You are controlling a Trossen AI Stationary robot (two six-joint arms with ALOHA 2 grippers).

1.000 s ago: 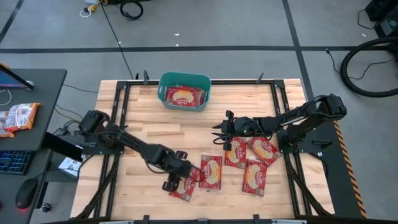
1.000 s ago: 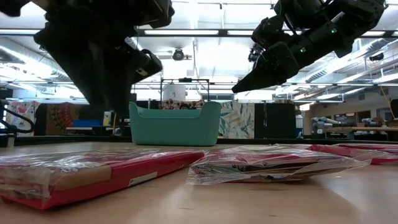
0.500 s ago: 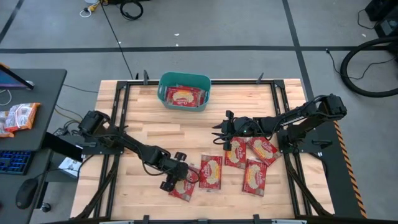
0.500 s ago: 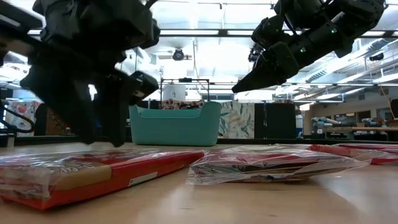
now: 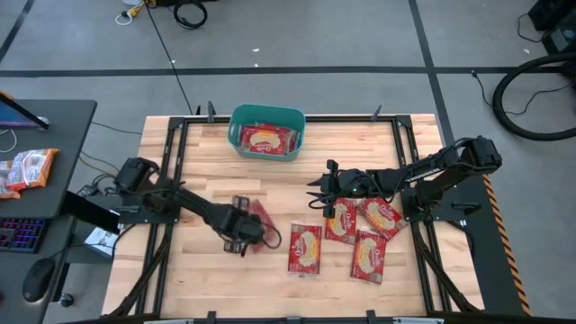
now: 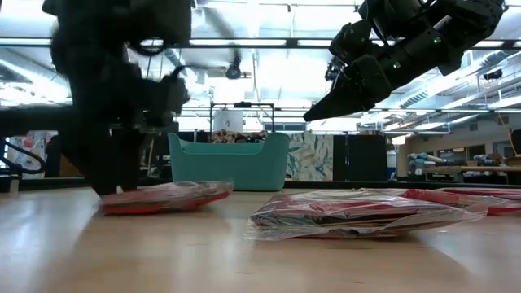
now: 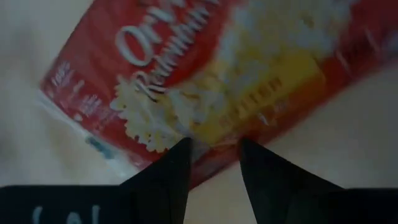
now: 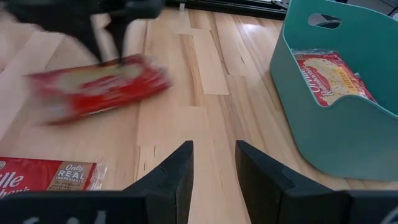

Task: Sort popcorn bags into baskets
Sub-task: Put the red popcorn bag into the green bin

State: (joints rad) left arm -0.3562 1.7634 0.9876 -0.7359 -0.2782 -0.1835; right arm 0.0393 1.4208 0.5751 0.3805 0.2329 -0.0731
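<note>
My left gripper (image 5: 243,232) is part open against a red popcorn bag (image 5: 256,219) near the table's middle; the bag also shows in the low view (image 6: 167,198) and, blurred, in the right wrist view (image 8: 99,87). Several more red bags lie flat toward the right near part of the table (image 5: 305,249) (image 5: 340,220) (image 5: 368,255). The teal basket (image 5: 267,115) stands at the far edge with more than one bag (image 5: 265,139) lying flat inside. My right gripper (image 5: 317,193) hangs open above the table, just on the far side of the lying bags. My left gripper presses against the popcorn bag with its two fingers (image 7: 177,171) apart. The fingers come from above, pointing down, at the bag's left end (image 6: 118,199). The bag reaches out roughly level from them; whether it touches the table I cannot tell.
Bare wood (image 5: 270,184) lies between the moved bag and the basket. Black frame rails (image 5: 175,135) run along the table's sides. A dark desk at the left carries orange-white packets (image 5: 27,169), a keyboard and a mouse.
My left gripper has reached down to the bag that lay nearest the near edge. It has moved the bag toward the far edge and a little left, away from the other bags. The bag has turned about on the way.
</note>
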